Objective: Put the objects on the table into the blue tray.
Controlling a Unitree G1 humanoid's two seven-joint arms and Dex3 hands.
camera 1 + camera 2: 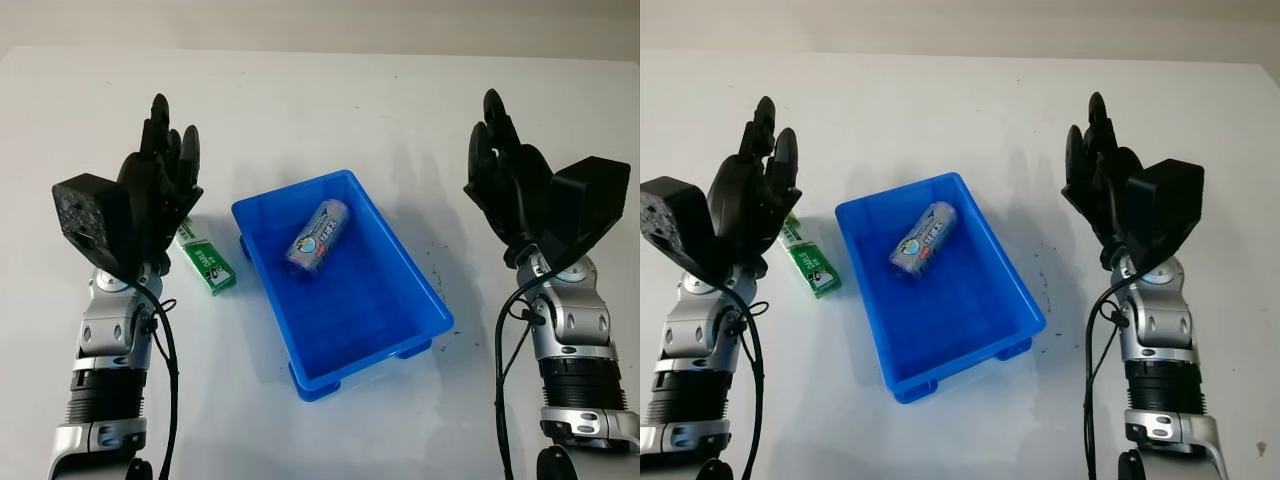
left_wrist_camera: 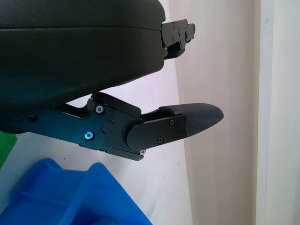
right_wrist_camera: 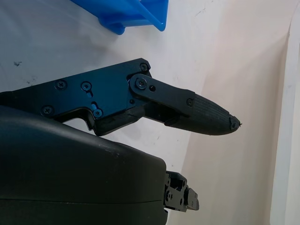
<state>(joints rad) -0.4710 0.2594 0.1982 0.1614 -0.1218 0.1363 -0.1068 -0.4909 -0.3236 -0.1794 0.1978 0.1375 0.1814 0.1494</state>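
The left hand point(image 1: 160, 185) and the right hand point(image 1: 510, 180) are both released and hold nothing, raised over the white worktop point(image 1: 330, 110) with fingers pointing away from the robot. Between them stands the blue tray point(image 1: 410, 300) (set at an angle). Inside it, in the far half, lies a silver can point(image 1: 317, 238) on its side. A green packet point(image 1: 205, 265) lies on the worktop just beside the left hand, between that hand and the tray.
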